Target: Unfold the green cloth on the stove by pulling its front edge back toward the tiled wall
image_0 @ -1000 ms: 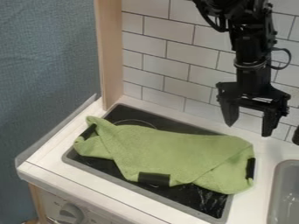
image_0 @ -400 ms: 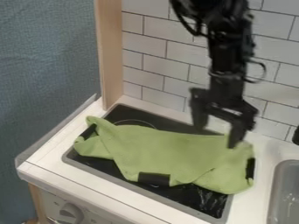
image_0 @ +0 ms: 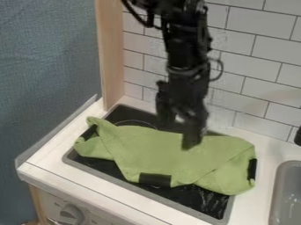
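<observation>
My gripper (image_0: pixel 178 132) hangs open over the upper middle of a green cloth (image_0: pixel 164 156), its lower fingertip overlapping the cloth's top edge in the view. Whether that fingertip touches the cloth, I cannot tell. Nothing shows between the fingers. The cloth lies spread and folded across a black stovetop (image_0: pixel 200 200), with the left end bunched into a raised corner and the right end folded over. Black patches show at its left end, its right end and its front edge (image_0: pixel 155 179).
A grey sink (image_0: pixel 287 193) is at the right edge. White tiled wall (image_0: pixel 258 66) stands behind the counter (image_0: pixel 88 186), and a wooden post (image_0: pixel 110 52) rises at the back left. A stove knob (image_0: pixel 71 213) is on the front panel. A dark object (image_0: pixel 298 137) shows at the right edge.
The arm has moved left, from above the cloth's right end and the counter behind it to over the cloth's upper middle, and its gripper has turned somewhat. The cloth has stayed the same.
</observation>
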Action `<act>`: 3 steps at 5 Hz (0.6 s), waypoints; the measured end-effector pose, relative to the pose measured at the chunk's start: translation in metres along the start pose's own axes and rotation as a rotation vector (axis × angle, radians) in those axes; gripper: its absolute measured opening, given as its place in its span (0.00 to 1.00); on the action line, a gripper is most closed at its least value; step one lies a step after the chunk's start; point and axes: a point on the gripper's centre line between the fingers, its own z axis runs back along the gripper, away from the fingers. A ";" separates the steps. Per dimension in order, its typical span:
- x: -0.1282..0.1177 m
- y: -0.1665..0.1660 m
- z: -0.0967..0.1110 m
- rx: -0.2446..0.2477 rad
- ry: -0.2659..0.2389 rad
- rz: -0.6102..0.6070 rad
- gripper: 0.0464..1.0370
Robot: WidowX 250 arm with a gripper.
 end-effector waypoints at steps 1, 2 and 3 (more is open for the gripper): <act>-0.022 0.002 -0.005 -0.017 0.026 -0.121 0.96; -0.040 -0.001 -0.013 -0.014 0.093 -0.173 0.96; -0.040 -0.002 -0.019 0.002 0.115 -0.192 0.96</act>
